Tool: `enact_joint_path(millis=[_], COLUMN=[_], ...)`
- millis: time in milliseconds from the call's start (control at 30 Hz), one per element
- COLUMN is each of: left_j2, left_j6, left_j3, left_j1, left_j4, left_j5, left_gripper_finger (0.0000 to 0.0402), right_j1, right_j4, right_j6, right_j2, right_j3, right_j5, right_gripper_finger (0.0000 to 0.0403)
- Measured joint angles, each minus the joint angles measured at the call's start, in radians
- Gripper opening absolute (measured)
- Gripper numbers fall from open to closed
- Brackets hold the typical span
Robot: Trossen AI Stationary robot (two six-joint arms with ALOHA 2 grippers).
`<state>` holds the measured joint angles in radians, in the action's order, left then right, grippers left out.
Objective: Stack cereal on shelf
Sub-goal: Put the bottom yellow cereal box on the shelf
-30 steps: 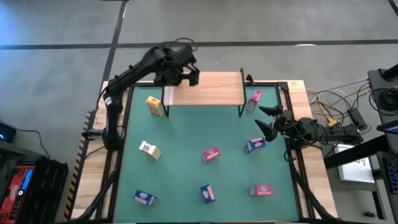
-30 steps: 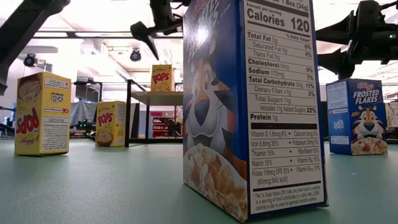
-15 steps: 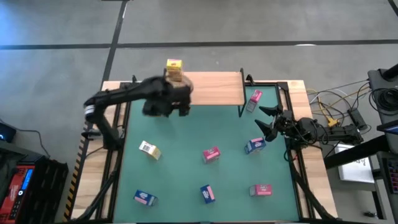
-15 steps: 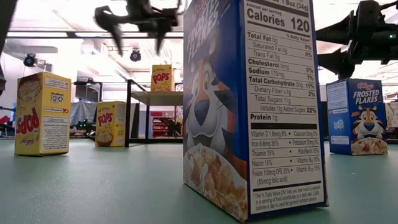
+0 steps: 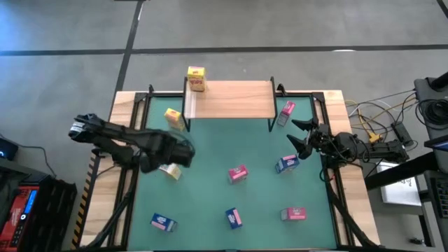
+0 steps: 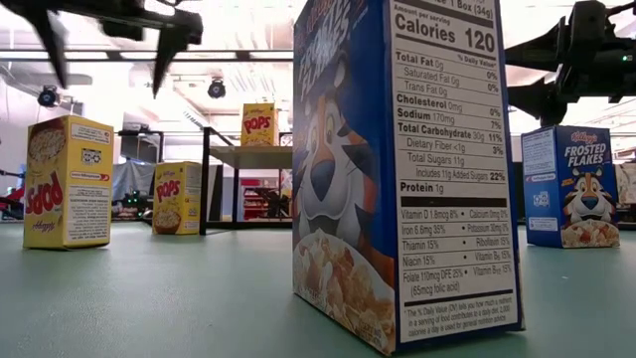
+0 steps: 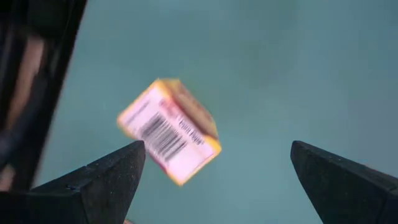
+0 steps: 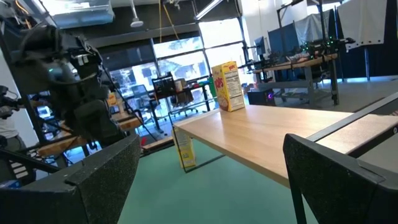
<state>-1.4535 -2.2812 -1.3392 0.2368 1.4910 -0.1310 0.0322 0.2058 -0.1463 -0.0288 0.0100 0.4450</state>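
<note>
One yellow box stands on the shelf at upper centre; eight wait on the bench while the left tool, wide open and empty, hovers over another yellow box.

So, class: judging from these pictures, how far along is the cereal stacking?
Done: one yellow box stands on the shelf.
In hand: nothing; the open left gripper hovers over a yellow box on the mat.
Left: eight boxes on the green mat. The open right gripper waits at the mat's right edge.
</note>
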Motion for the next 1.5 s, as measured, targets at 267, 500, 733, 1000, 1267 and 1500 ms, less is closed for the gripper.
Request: enact_joint_path(millis=[267,500,733,1000,1267,1500], left_j2=[0.0,0.0,0.0,-0.013,-0.033,-0.033], left_j6=[-0.442,-0.596,-0.605,-0.605,-0.509,0.091], left_j3=[0.078,0.129,0.129,0.13,0.13,0.13], left_j1=[0.085,0.084,0.085,0.084,0.084,0.084], left_j4=[-0.077,-0.102,-0.12,-0.15,-0.159,-0.184], left_j5=[0.045,0.045,0.044,0.044,0.042,-0.02], left_gripper_finger=[0.0384,0.0381,0.0346,0.029,0.0248,0.0238], right_j1=[0.0,0.0,0.0,0.0,0.0,0.0], right_j4=[0.0,0.0,0.0,0.0,0.0,0.0], right_j6=[0.0,0.0,0.0,0.0,0.0,0.0], right_j2=[0.0,0.0,0.0,0.0,0.0,0.0], right_j3=[0.0,0.0,0.0,0.0,0.0,0.0], right_j5=[0.0,0.0,0.0,0.0,0.0,0.0], right_gripper_finger=[0.0384,0.0384,0.0384,0.0384,0.0384,0.0384])
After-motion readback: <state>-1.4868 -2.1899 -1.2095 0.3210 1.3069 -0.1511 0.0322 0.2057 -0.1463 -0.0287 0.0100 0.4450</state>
